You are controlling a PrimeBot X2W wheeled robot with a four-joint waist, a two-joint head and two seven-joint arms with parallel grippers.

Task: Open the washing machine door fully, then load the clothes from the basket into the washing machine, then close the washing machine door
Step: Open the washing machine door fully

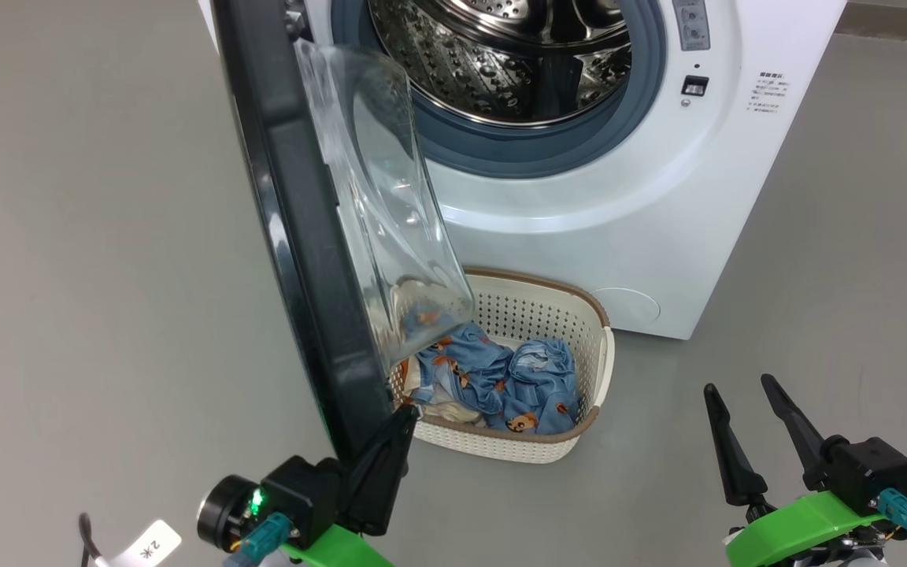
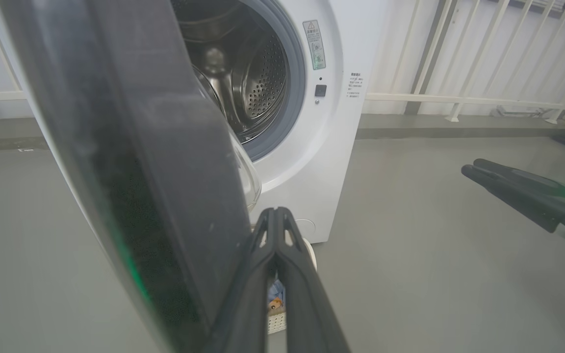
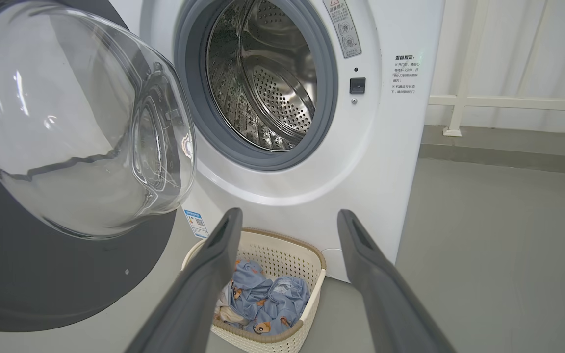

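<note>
The washing machine [image 1: 579,205] stands with its steel drum [image 3: 263,83] exposed. The washing machine door [image 1: 288,236] is swung out, nearly edge-on in the head view, its glass bowl [image 3: 66,122] facing right. My left gripper [image 1: 406,413] is shut, its fingertips [image 2: 275,215] pressed together against the lower rim of the door [image 2: 140,171]. On the floor before the machine sits the basket [image 1: 571,303], holding the clothes [image 1: 501,378], partly hidden behind the glass. My right gripper [image 1: 737,386] hangs open and empty to the basket's right, above the floor; in its wrist view the right gripper [image 3: 290,215] points at the basket [image 3: 314,260] and the clothes [image 3: 268,304].
Grey floor spreads left of the door and right of the machine. A white railing [image 2: 459,98] and a low ledge [image 3: 508,152] run behind, to the machine's right. The door latch [image 3: 357,85] sits right of the drum opening.
</note>
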